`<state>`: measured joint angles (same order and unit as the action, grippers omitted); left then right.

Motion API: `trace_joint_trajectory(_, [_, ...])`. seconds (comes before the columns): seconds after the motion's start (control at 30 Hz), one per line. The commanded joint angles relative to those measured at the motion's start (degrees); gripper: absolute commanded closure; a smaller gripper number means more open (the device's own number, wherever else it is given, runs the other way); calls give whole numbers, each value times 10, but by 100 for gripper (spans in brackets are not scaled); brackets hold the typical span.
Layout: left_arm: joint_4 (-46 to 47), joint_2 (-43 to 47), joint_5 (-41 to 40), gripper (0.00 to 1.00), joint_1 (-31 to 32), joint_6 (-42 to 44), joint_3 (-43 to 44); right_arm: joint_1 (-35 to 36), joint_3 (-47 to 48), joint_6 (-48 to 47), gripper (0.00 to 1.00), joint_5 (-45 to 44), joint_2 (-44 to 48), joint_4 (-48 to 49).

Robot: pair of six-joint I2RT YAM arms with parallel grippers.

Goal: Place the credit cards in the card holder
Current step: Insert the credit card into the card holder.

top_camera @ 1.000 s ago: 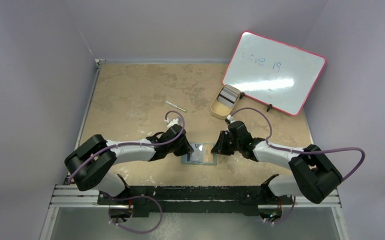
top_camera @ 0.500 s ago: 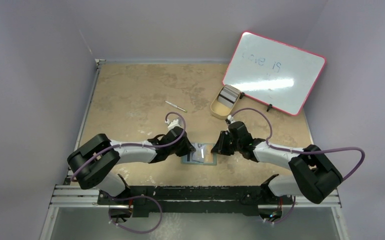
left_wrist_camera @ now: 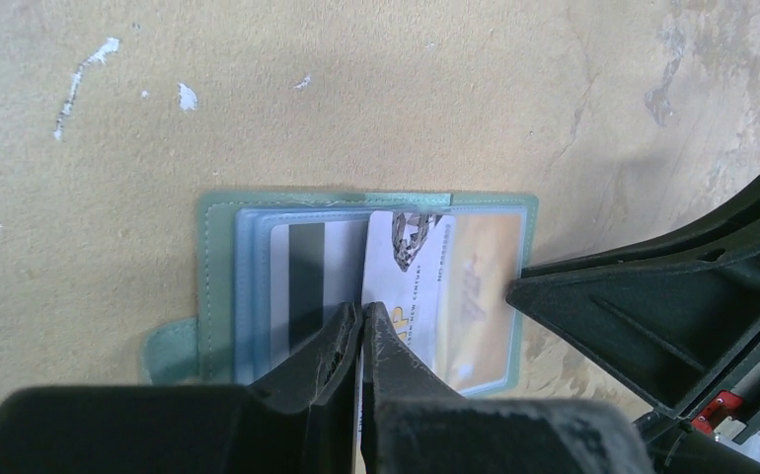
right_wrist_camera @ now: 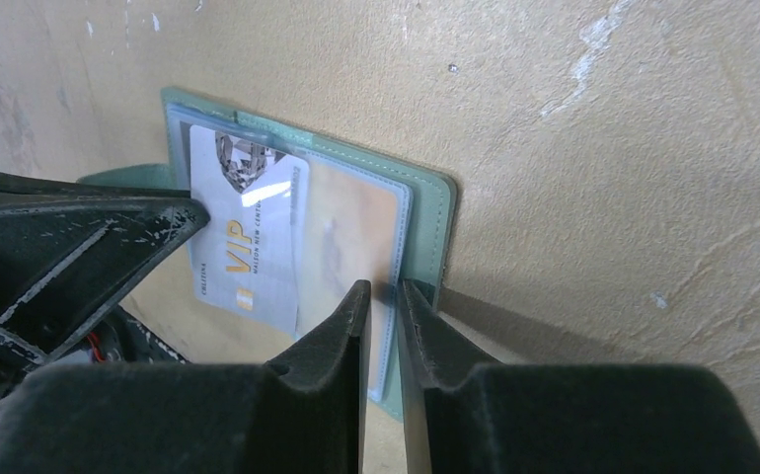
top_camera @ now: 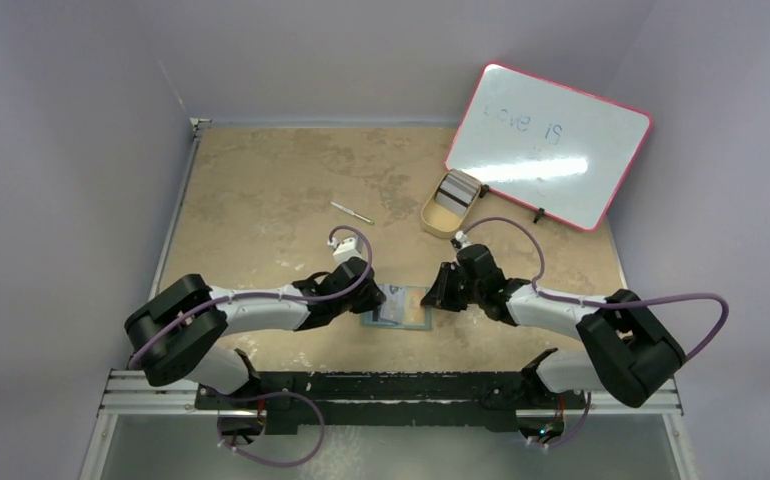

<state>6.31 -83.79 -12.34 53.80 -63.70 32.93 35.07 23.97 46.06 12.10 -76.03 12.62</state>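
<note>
The card holder (top_camera: pixel 416 318) lies open on the table near the front, between both arms. In the left wrist view my left gripper (left_wrist_camera: pixel 360 311) is shut on a white VIP credit card (left_wrist_camera: pixel 406 281). The card's far part lies under the clear pocket on the right half of the holder (left_wrist_camera: pixel 220 286). Another card with a dark band (left_wrist_camera: pixel 302 286) sits in the left pocket. My right gripper (right_wrist_camera: pixel 384 288) is shut on the holder's right edge (right_wrist_camera: pixel 435 212), pinching pocket and green cover. More credit cards (top_camera: pixel 452 191) are stacked in the tray.
A beige oval tray (top_camera: pixel 431 215) stands at the back right, beside a pink-edged whiteboard (top_camera: pixel 546 145) leaning against the wall. A thin pen (top_camera: pixel 351 212) lies on the tan table behind the left arm. The arms' fingers almost meet over the holder.
The left arm has shifted a little toward the near edge, still gripping the card at the holder. The right arm and the holder have stayed where they were.
</note>
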Motion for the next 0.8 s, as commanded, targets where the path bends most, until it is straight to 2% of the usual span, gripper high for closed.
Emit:
trace_joint_trajectory(0.0, [-2, 25, -33, 100, 2, 30, -14, 6, -8, 6, 82, 0, 4, -6])
trace_joint_trajectory(0.33, [94, 11, -32, 100, 27, 21, -53, 6, -10, 11, 82, 1, 2, 0])
trace_joint_trajectory(0.57, [109, 17, -51, 100, 35, 19, -67, 7, -15, 14, 83, 1, 6, 2])
trace_joint_trajectory(0.77, [135, 35, -60, 100, 36, -25, -91, 6, -20, 24, 83, -3, 13, 4])
